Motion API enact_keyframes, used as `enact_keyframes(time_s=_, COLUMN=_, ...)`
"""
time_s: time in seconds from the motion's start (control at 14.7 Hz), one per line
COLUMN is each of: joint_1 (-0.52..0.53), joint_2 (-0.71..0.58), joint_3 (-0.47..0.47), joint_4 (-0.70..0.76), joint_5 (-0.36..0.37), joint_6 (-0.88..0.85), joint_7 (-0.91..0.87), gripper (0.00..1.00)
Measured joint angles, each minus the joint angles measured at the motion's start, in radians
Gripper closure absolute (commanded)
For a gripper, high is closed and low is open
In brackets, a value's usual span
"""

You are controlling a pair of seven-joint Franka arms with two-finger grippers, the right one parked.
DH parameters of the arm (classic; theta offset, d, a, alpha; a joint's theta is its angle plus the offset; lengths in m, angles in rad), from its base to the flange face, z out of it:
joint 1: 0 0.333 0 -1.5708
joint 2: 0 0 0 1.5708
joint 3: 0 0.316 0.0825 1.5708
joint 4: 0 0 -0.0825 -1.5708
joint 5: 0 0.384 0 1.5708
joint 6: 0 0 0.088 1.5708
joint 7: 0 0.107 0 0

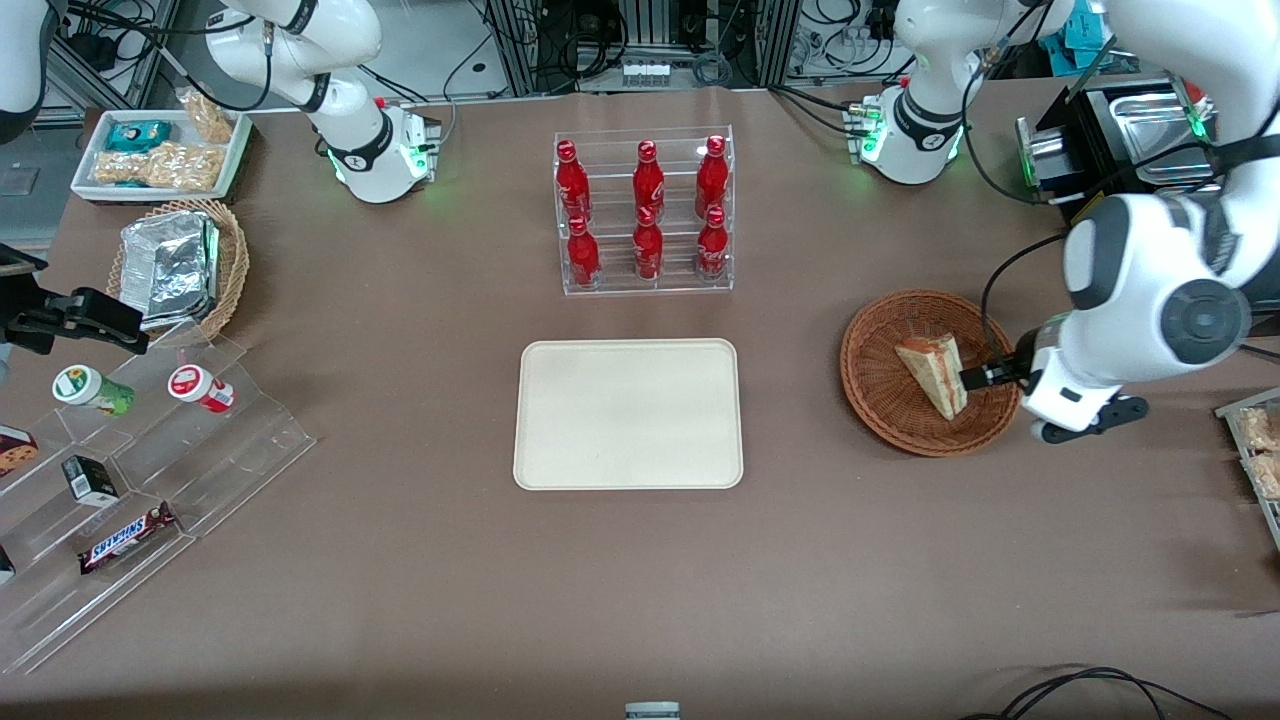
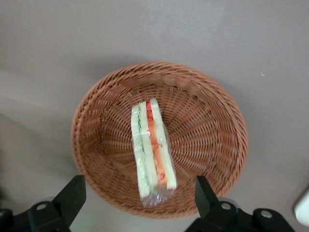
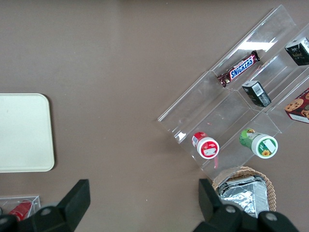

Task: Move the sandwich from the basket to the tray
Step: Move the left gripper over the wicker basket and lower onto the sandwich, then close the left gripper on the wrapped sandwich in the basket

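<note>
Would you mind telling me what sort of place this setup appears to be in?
Probably a robotics lab mocked up as a snack counter: cables and equipment racks line the table, beside a bottle rack; the gripper hovers open above the sandwich.

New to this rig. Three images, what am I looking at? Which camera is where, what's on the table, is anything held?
Two white Franka robot arms stand at a brown table; only one is working. The wide picture comes from a camera facing the robots. The other two come from cameras on the arms' wrists, looking down past the black fingers.

The working arm's gripper hangs over the round brown wicker basket. Its fingers are open well above the sandwich, a wrapped wedge lying in the basket, and they hold nothing yet.

The sandwich should go to the cream tray at mid-table, which is bare.

Also there: a clear rack of six red bottles, and, toward the parked arm's end, clear stepped shelves with a Snickers bar and small tubs, a tan basket with a foil packet, and a white tray of snacks.
</note>
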State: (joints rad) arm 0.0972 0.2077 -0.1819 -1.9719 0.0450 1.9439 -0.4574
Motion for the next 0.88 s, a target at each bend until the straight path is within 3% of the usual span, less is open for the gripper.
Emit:
enact_keyframes(time_s=0.48, joint_1=-0.014, joint_2=-0.013, joint_3=-0.001, joint_4=-0.218, joint_5=-0.001, joint_6=0.265, joint_7=-0.158, gripper=0.0)
enact_keyframes(time_s=0.75, joint_1=-0.029, joint_2=0.0, joint_3=-0.002, joint_4=-0.25, joint_5=-0.002, joint_6=0.299, joint_7=-0.182, gripper=0.0)
enact_keyframes(time_s=0.82, joint_1=-0.029, joint_2=0.002, joint_3=-0.002, joint_4=-0.253, joint_5=-0.002, joint_6=0.299, joint_7=-0.183, gripper=0.05)
enact_keyframes(time_s=0.88, joint_1=-0.029, joint_2=0.005, joint_3=-0.002, joint_4=-0.256, joint_5=-0.002, joint_6=0.299, joint_7=-0.184, gripper=0.21)
